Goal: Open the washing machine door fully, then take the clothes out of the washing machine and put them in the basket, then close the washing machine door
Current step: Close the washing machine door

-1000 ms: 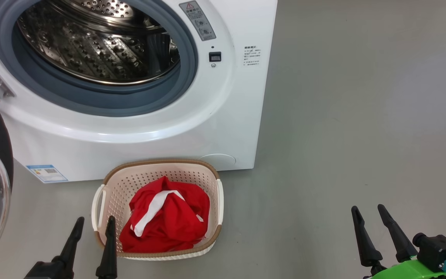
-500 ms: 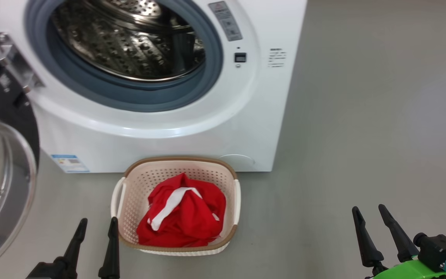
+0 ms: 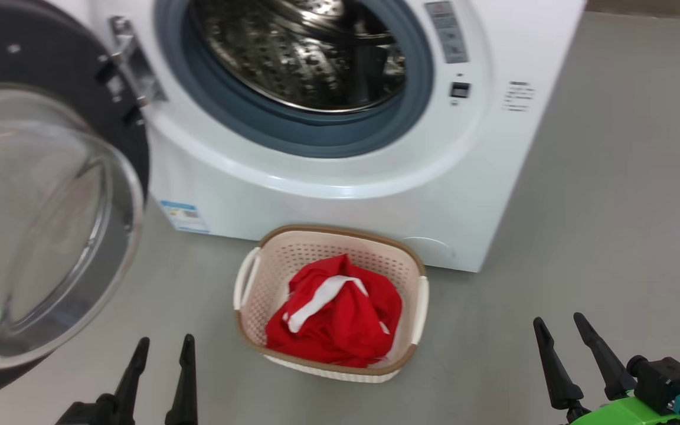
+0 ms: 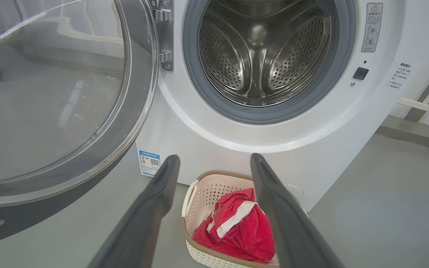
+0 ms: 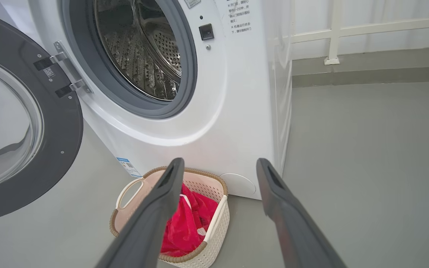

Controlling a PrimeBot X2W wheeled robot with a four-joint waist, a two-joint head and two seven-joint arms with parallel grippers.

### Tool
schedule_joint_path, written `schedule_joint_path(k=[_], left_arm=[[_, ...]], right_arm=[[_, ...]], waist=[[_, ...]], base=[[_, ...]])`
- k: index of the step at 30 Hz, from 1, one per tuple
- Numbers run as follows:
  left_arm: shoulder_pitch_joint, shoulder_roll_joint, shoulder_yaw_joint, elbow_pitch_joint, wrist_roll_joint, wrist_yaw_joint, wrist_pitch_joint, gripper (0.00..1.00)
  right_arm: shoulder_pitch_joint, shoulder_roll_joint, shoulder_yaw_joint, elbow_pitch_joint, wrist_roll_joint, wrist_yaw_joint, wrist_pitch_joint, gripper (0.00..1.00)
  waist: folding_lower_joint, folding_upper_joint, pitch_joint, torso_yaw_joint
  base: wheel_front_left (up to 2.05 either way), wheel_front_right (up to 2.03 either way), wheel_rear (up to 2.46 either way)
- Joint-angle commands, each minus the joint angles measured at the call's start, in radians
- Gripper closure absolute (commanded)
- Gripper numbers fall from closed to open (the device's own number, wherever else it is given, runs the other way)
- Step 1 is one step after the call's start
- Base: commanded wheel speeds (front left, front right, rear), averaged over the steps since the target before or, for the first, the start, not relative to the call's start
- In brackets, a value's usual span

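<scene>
Plainly, we saw the clothes [image 3: 340,321] heaped in the basket [image 3: 316,229], whose long axis ran along the washing machine's front. The washing machine door [image 3: 51,224] stood swung wide at left, glass bulging our way. The left tool [image 3: 164,340] hung just beside the basket, the right tool [image 3: 558,319] well apart, both spread and empty.

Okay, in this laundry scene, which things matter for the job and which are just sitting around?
For the job:
washing machine door, swung open
washing machine, drum empty as far as seen
basket, on the floor
clothes, lying in it

Just there:
blue sticker on the machine's front
white railing in the background
</scene>
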Motion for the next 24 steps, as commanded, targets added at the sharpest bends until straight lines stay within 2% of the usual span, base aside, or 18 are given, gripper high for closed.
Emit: schedule_joint_path(k=[1,14,24], left_arm=[[0.001,0.009,0.026,-0.023,-0.012,0.010,-0.005,0.00],[0.033,0.009,-0.027,-0.035,-0.064,0.054,-0.005,0.00],[0.066,0.009,-0.030,-0.063,-0.103,0.083,-0.005,0.00]], right_arm=[[-0.012,-0.019,0.024,-0.021,-0.006,0.000,-0.006,0.00],[-0.005,-0.038,0.060,-0.011,0.000,0.000,-0.006,0.00],[-0.013,-0.033,0.094,-0.005,0.004,0.000,-0.006,0.00]], waist=[[0.0000,0.0000,-0.005,0.064],[0.0000,0.0000,-0.024,0.225],[0.0000,0.0000,-0.029,0.282]], base=[[0.00,0.00,0.00],[0.00,0.00,0.00],[0.00,0.00,0.00]])
